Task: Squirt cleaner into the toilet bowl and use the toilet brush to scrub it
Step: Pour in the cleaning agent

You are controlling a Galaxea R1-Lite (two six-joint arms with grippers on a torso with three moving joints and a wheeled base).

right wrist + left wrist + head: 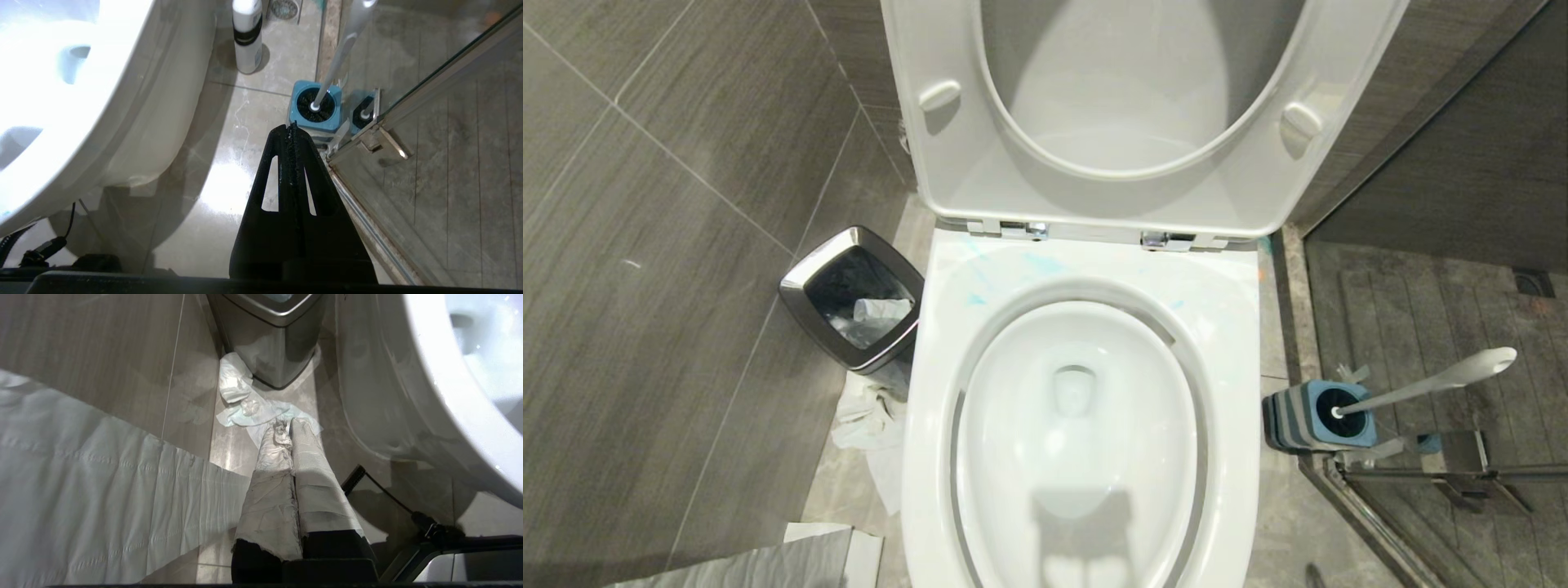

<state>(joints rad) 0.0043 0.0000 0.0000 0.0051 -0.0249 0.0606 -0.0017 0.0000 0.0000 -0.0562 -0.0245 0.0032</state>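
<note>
- Toilet bowl fills the middle of our head view, seat and lid raised, its long axis running away from us toward the hinges.
- Cleaner shows as thin teal streaks on the rim just below the hinges.
- We see the brush standing in its blue holder on the floor to the bowl's right, bristles down inside it, handle leaning up and to the right with the paddle end uppermost.
- Neither arm appears in our head view.
- Our left gripper is clenched and empty, its fingers wrapped in pale tape; it hangs over the floor left of the bowl, pointing at crumpled tissue in front of the bin.
- Our right gripper is clenched too, holding nothing, its tips pointing at the holder from above the floor, apart from it.
- Only our right wrist view shows a white bottle standing on the floor beside the bowl.
- Our left wrist view shows a wide sheet of paper hanging beside the gripper.
</note>
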